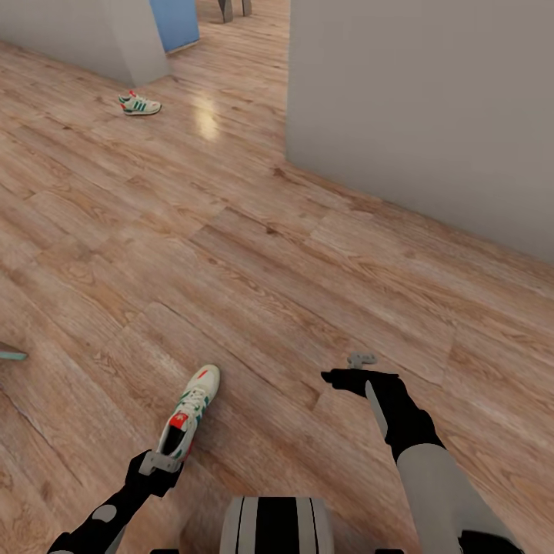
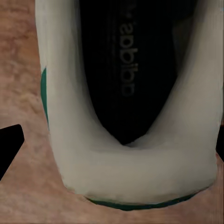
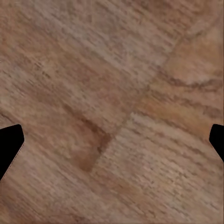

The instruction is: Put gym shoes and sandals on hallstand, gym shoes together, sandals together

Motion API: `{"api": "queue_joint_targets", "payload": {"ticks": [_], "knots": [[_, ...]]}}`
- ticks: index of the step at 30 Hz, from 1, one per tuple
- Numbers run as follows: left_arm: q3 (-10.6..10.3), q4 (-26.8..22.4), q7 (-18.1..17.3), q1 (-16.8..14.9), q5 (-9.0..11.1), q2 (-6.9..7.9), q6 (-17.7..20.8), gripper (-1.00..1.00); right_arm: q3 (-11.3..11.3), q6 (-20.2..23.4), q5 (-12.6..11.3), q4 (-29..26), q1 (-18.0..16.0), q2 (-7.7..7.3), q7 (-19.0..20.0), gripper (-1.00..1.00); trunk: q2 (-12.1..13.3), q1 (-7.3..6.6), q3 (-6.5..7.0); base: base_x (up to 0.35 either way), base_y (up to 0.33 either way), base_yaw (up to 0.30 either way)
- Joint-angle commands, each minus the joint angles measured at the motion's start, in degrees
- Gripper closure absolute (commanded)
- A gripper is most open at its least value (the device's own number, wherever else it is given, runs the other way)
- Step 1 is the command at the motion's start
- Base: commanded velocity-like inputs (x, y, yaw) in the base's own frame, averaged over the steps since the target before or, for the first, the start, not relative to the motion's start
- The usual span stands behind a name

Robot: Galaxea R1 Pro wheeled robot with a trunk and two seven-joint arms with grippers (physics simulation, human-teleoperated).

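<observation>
Two jobs nearby: left gripper [image 1: 163, 462] poised over near gym shoe's [image 1: 190, 412] heel, fingers spread wide either side, apparently lined up for a grasp. Right gripper [image 1: 348, 377] idle above corridor floor [image 1: 254, 269], also spread, holding nothing. Farther off, second gym shoe [image 1: 140, 104] lying beside grey wall [image 1: 77, 31].

Warm brown wood-plank corridor floor [image 1: 308, 261] with visible grain and a faint glossy sheen, white smooth leather-look gym shoe [image 1: 188, 415] with matt dark insole, plain matt grey wall [image 1: 431, 108]
</observation>
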Motion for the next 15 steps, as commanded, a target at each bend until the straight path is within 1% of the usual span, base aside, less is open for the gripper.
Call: {"api": "queue_joint_targets", "payload": {"ticks": [1, 4, 15], "knots": [[0.5, 0.0, -0.4, 0.0, -0.3, -0.02, -0.2, -1.00, -0.3, 0.2, 0.6, -0.1, 0.0, 0.08, 0.5, -1.00, 0.0, 0.01, -0.03, 0.118, 0.000, 0.000], [0.5, 0.0, -0.4, 0.0, -0.3, -0.03, -0.2, -1.00, -0.3, 0.2, 0.6, -0.1, 0.0, 0.08, 0.5, -1.00, 0.0, 0.01, -0.04, 0.058, 0.000, 0.000], [0.5, -0.1, -0.4, 0.0, -0.3, -0.04, -0.1, -1.00, -0.3, 0.2, 0.6, -0.1, 0.0, 0.08, 0.5, -1.00, 0.0, 0.01, -0.04, 0.004, 0.000, 0.000]]}}
